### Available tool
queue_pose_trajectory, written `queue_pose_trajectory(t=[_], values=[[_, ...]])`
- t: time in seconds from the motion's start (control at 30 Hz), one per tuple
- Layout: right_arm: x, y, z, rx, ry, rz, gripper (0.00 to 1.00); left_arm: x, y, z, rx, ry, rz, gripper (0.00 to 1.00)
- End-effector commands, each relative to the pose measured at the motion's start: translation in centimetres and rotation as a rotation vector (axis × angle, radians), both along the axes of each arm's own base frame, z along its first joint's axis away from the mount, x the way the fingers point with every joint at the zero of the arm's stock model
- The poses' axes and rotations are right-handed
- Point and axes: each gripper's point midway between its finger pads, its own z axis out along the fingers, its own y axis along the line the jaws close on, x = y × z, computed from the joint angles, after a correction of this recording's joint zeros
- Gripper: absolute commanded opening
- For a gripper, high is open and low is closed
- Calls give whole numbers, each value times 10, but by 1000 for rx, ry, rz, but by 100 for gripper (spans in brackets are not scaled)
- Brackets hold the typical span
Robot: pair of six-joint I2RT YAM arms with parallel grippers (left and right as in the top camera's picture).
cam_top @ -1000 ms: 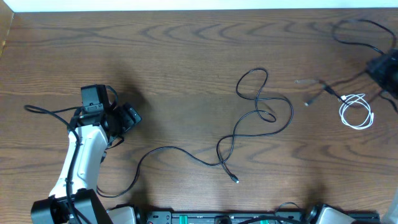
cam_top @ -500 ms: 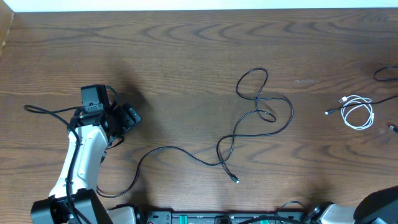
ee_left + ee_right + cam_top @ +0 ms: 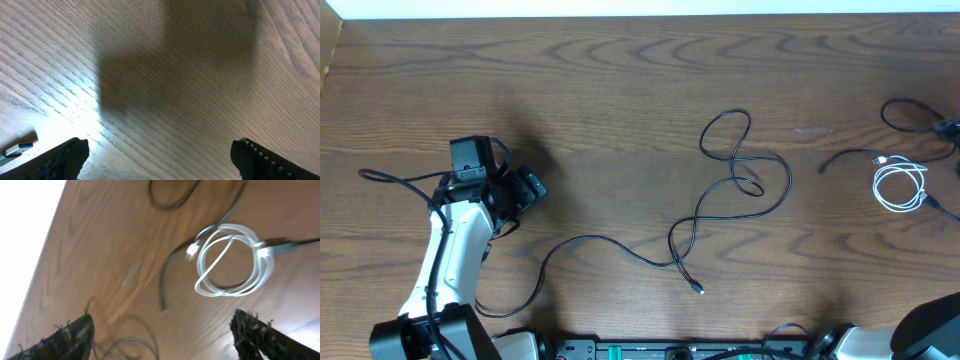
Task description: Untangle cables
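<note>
Cables sit in two groups on the table (image 3: 620,90). A long black cable (image 3: 789,180) lies in the middle, looped over itself. A white cable (image 3: 260,252) is coiled at the far right, with a short black cable (image 3: 165,275) just beside it.

Count: one white cable, one long black one, and at least one more black one by the white coil. The black strands there run out of the overhead view, so I can't tell if that is one cable or two. There are two grippers. One silver plug (image 3: 17,148) shows at the edge of my left wrist view; I can't tell whose it is.

My left gripper (image 3: 160,150) is spread wide with nothing between the fingers. Only bare wood is under it, well apart from the middle loops. My right gripper (image 3: 162,327) is also spread wide and empty, looking down on the white coil.

Step, as I judge it: between grasps, separating not finished. A black strand meets the white coil in the right wrist view; whether it touches or crosses I can't tell. The next move calls for lowering my right fingers onto one white strand, clear of the black, then closing and drawing it sideways. The middle loops then need my left arm.
</note>
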Motion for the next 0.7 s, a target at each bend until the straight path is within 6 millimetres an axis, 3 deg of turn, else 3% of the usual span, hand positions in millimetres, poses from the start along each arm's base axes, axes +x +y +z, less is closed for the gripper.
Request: queue_pose_trajectory(t=[0.0,0.2,0.37,0.53,0.67], values=[[18,44,4,-11,-26,204,83,0,2,-1,0,5,10,96],[28,115,0,-56,-9,484,91,0,2,0,0,5,10,96],[21,182,-6,-86,11,752,93,0,2,-1,0,5,10,96],[12,231,-18,-111,13,953,95,0,2,-1,0,5,10,96],[-1,258,-37,-152,44,1114,97,0,2,-1,0,5,10,96]])
